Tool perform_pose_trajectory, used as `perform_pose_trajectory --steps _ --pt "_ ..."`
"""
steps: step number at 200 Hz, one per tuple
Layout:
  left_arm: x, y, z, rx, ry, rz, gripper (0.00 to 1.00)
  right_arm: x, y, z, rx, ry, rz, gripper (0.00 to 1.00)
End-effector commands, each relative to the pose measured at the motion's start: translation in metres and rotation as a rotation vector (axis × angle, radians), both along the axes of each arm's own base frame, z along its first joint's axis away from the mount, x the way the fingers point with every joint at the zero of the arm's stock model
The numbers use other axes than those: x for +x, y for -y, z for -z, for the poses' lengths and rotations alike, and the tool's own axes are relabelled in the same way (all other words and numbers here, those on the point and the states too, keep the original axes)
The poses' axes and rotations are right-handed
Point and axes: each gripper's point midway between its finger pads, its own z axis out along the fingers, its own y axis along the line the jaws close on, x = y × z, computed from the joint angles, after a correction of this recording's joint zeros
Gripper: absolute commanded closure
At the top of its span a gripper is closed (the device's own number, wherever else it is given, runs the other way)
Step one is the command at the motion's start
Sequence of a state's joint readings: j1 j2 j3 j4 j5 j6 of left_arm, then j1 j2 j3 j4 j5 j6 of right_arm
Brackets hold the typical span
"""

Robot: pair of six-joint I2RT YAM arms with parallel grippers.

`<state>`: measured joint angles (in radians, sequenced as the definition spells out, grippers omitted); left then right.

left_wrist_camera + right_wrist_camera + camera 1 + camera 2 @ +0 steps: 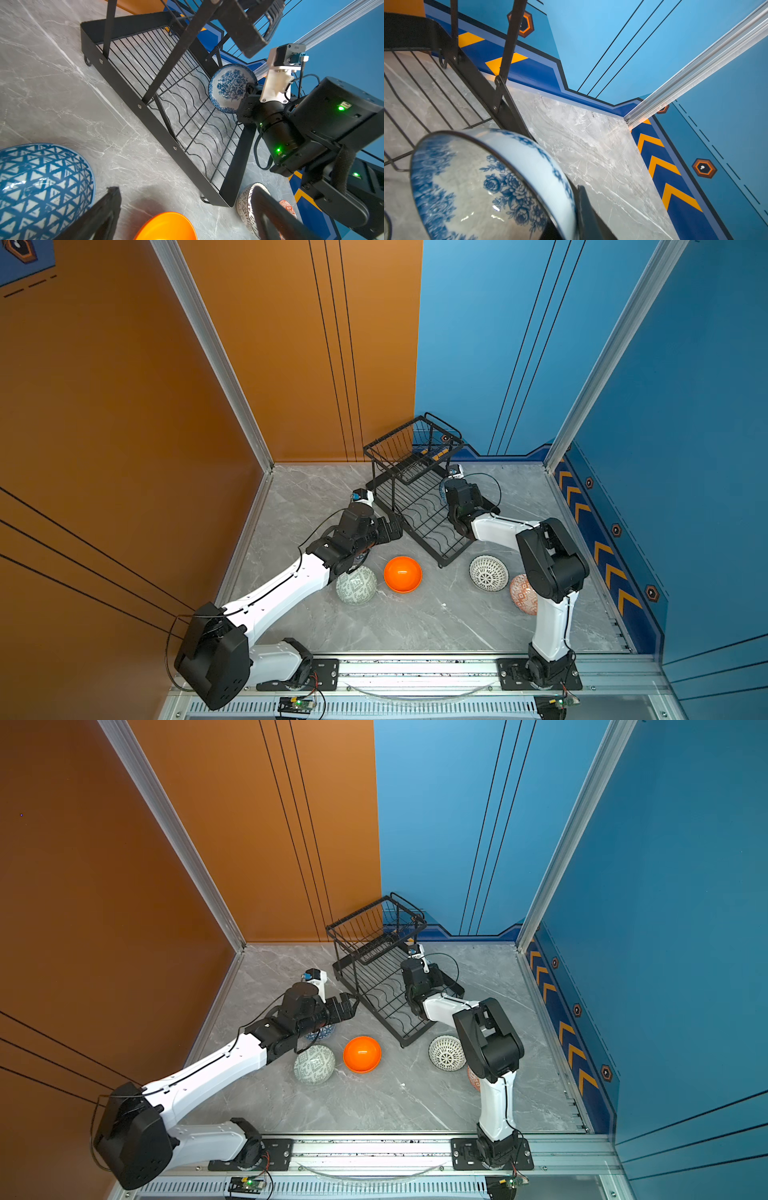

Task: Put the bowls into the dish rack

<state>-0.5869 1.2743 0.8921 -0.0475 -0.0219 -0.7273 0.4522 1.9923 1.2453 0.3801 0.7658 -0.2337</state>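
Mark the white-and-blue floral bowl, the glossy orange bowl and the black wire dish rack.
White-and-blue floral bowl [228,87]: left wrist view, painted inside.
Glossy orange bowl [402,573]: in a top view, its middle.
Black wire dish rack [120,84]: left wrist view, base side rail.

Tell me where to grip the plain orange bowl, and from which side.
Pinch the orange bowl by its rim from above, one finger inside, one outside: it looks upright, mouth up, touching no other bowl. The open left end effector is nearest.
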Motion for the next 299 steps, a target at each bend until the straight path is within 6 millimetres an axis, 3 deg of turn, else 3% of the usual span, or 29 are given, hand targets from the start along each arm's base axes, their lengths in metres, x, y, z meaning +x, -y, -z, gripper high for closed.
perform_pose_trajectory --steps 1,26,37,41,54,124,236,299 --pt "0.002 -0.003 -0.006 -0.002 0.02 0.005 0.02 0.012 0.0 -0.016 -0.038 0.052 0.036 1.0" --pt "0.004 -0.006 -0.006 -0.003 0.02 -0.001 0.02 0.018 -0.002 -0.014 -0.08 0.047 0.041 1.0" --pt "0.004 -0.007 -0.005 -0.003 0.018 -0.003 0.02 0.021 -0.003 -0.021 -0.09 0.058 0.045 1.0" --pt "0.004 -0.007 -0.005 -0.003 0.02 -0.002 0.02 0.022 -0.003 -0.008 -0.109 0.034 0.044 1.0" --pt "0.005 -0.008 -0.004 -0.003 0.016 -0.005 0.02 0.025 -0.005 -0.006 -0.132 0.032 0.038 1.0" --pt "0.008 -0.012 -0.002 -0.009 0.013 -0.011 0.02 0.039 -0.015 -0.012 -0.251 0.058 0.052 1.0" --pt "0.01 -0.012 0.001 -0.013 0.003 -0.007 0.02 0.037 -0.011 -0.028 -0.342 0.136 0.175 1.0" --pt "0.011 -0.011 0.0 -0.012 0.004 -0.007 0.02 0.04 -0.01 -0.019 -0.369 0.116 0.19 1.0"
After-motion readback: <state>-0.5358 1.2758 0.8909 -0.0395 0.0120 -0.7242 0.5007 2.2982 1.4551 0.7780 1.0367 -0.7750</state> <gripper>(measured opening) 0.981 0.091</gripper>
